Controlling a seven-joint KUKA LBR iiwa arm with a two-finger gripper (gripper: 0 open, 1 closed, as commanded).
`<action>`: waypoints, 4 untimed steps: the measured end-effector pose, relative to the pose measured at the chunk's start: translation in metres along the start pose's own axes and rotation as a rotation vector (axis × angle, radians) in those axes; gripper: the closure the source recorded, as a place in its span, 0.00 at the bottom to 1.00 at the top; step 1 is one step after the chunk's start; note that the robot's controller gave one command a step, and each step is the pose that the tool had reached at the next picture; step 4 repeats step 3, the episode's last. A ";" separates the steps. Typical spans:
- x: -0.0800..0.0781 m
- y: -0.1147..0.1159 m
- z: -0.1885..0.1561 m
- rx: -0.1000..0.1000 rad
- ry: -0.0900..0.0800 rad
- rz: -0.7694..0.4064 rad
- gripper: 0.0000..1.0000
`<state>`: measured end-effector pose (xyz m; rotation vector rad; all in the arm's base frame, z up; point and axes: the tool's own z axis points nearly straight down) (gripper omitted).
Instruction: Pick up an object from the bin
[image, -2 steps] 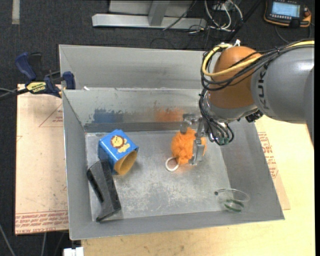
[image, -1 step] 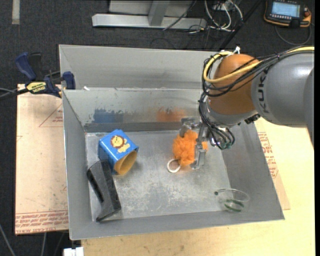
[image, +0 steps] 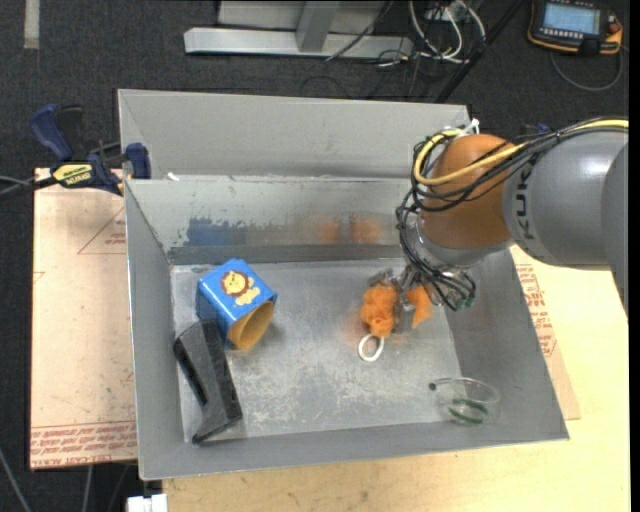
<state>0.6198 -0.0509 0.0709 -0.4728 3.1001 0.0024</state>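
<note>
My gripper (image: 405, 303) is low in the right middle of the bin, under the orange wrist cover. An orange soft toy (image: 378, 310) with a white loop (image: 371, 347) at its lower end sits right at the fingers, and an orange part (image: 421, 304) shows on their other side. The fingers appear to be round this toy, though the cover and cables hide how they stand.
A blue cup with a yellow lion picture (image: 236, 300) lies on its side at the left. A black flat tool (image: 207, 378) lies along the left front. A clear plastic piece (image: 464, 398) sits in the front right corner.
</note>
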 end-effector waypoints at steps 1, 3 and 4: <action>0.000 0.000 0.000 0.000 0.000 0.000 1.00; 0.009 0.001 -0.140 0.000 -0.004 0.001 1.00; 0.009 0.001 -0.140 0.000 -0.004 0.001 1.00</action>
